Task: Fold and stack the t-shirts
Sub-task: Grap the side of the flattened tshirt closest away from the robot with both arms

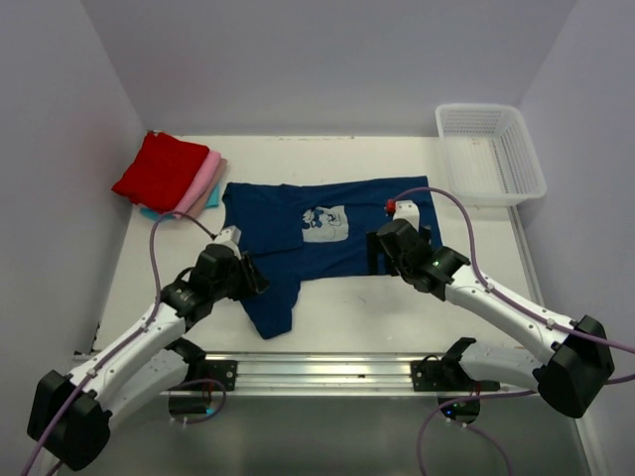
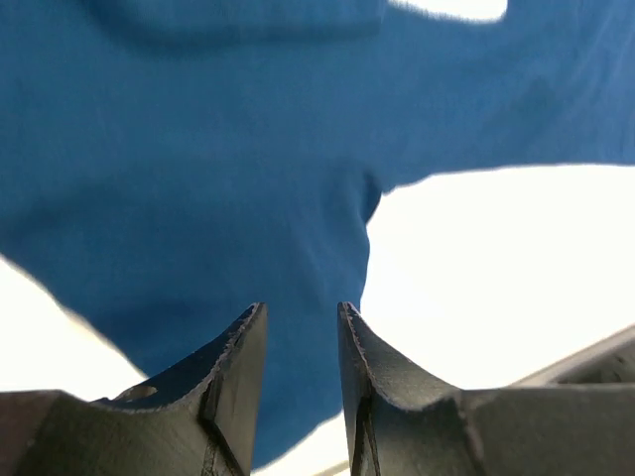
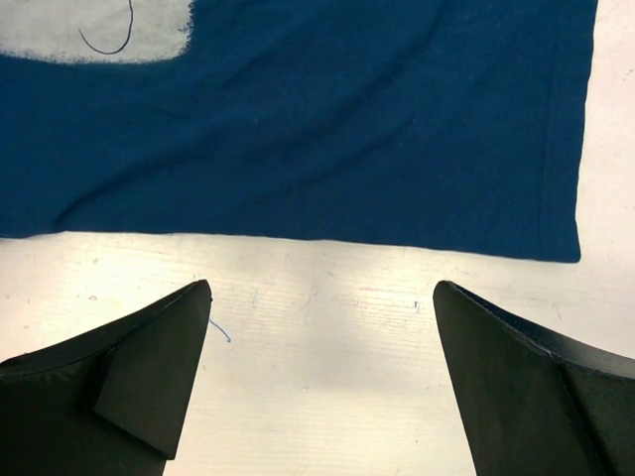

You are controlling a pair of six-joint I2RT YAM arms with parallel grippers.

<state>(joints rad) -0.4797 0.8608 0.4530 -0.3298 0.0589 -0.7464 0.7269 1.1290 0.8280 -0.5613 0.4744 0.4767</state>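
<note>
Navy tee (image 1: 288,253) lies spread on tabletop (image 1: 357,317). Left hand (image 2: 301,315) narrowly parted over it, pinching nothing. Right hand (image 3: 322,290) spread wide beside its edge.

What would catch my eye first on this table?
The big navy t-shirt spread across the middle, pale print up, with the left gripper and right gripper open by its near edge. Far left lies a folded red tee on a pink one; far right, a white basket.

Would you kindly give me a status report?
Left gripper jaws slightly apart, empty, over navy tee. Right gripper jaws wide, empty, beside its hem. Nothing blocking.
</note>
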